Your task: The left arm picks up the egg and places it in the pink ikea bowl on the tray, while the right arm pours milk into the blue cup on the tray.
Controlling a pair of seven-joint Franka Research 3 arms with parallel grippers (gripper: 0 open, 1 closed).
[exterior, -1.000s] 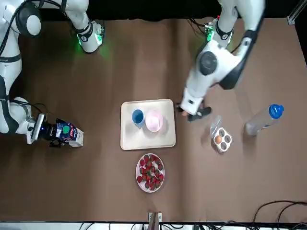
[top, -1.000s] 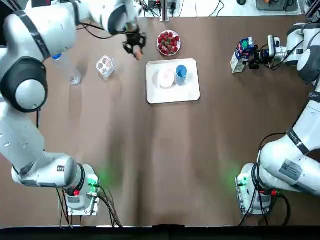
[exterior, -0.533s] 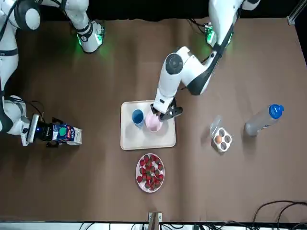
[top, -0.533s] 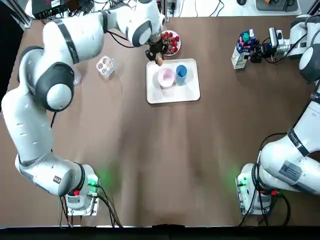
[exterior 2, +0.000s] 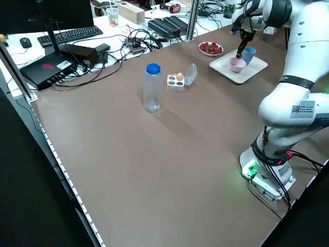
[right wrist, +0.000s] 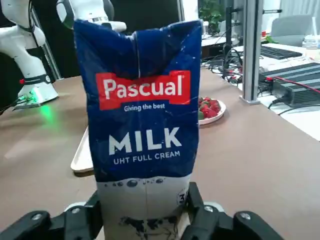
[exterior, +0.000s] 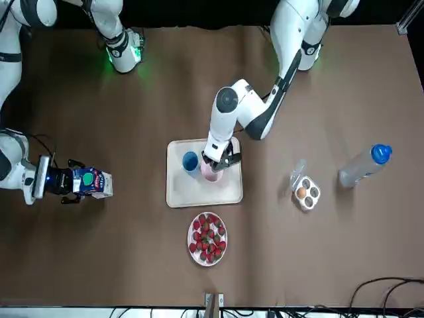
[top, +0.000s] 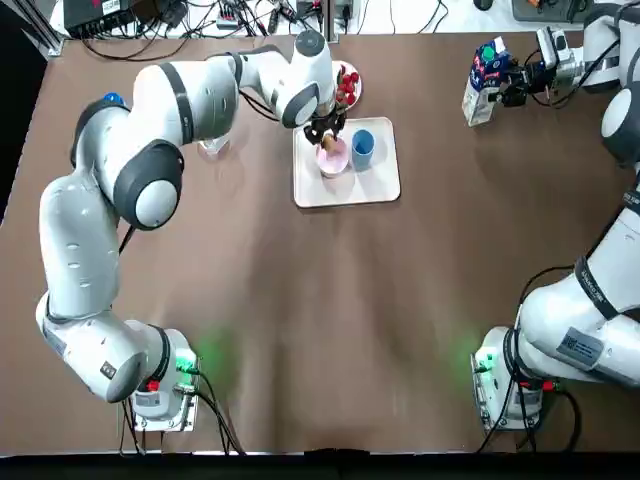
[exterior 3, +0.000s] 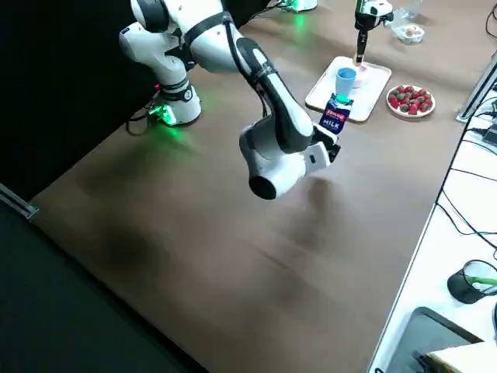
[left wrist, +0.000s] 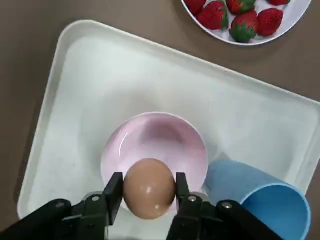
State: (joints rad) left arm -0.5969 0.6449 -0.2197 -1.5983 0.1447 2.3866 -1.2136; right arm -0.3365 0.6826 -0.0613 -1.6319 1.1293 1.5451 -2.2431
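Desk (top: 320, 300) carries a white tray (top: 375, 185), well apart from the milk carton (right wrist: 142, 125), which the right jaws clamp upright near the far right corner. On the tray, the pink bowl (left wrist: 160, 137) sits just beside the blue cup (left wrist: 270, 205). The left jaws pinch the egg (left wrist: 149, 187) over the bowl's rim; released here, it might strike that rim and crack. The egg looks brown, smooth and glossy.

We are in a robot lab. The white left arm (top: 75, 240) and right arm (top: 585, 320) stand on a big brown table (exterior 2: 128, 154). Beside it we see a keyboard (exterior 2: 69, 34), a mouse (exterior 2: 24, 42), black boxes (exterior 2: 51, 69) and many wires (exterior 2: 134, 44).
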